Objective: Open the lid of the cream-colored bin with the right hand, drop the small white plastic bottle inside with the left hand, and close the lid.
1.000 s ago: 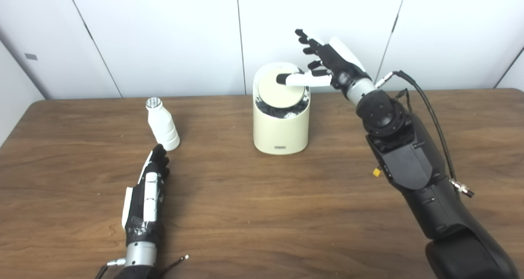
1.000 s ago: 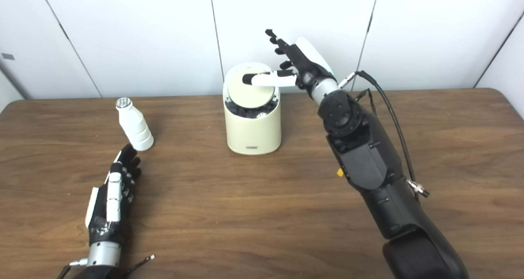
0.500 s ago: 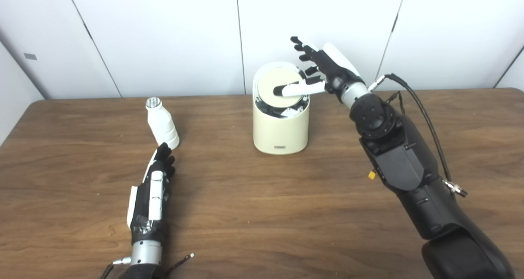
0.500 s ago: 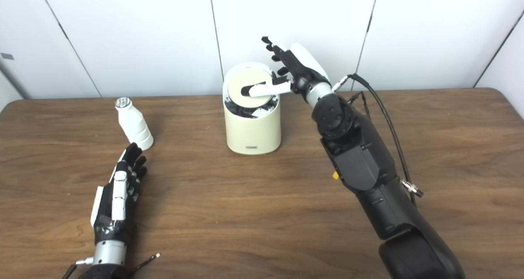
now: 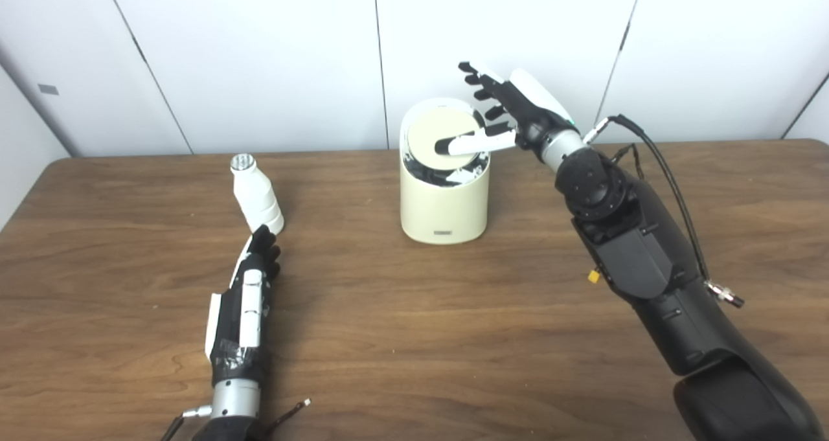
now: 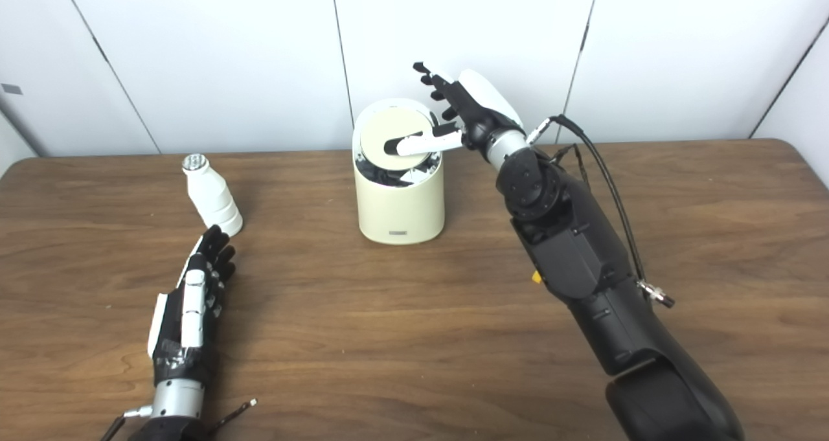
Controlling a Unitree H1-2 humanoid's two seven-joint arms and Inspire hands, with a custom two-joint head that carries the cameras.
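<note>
Right hand (image 5: 511, 114), fingers spread, thumb pressing the tilted lid (image 5: 445, 135) of the cream bin (image 5: 444, 201); press steadily. Left hand (image 5: 245, 298) empty, raised over desk (image 5: 414, 337) near white bottle (image 5: 256, 195)

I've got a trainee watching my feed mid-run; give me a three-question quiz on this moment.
1. True or false: the left hand is holding the white bottle.
2. Which part of the right hand lies across the bin's lid? A) thumb B) palm C) wrist
3. Fill in: the bottle stands to the ___ of the cream bin in the picture.

Key: 1 false, its fingertips sit just short of the bottle's base; 2 A; 3 left.
</note>
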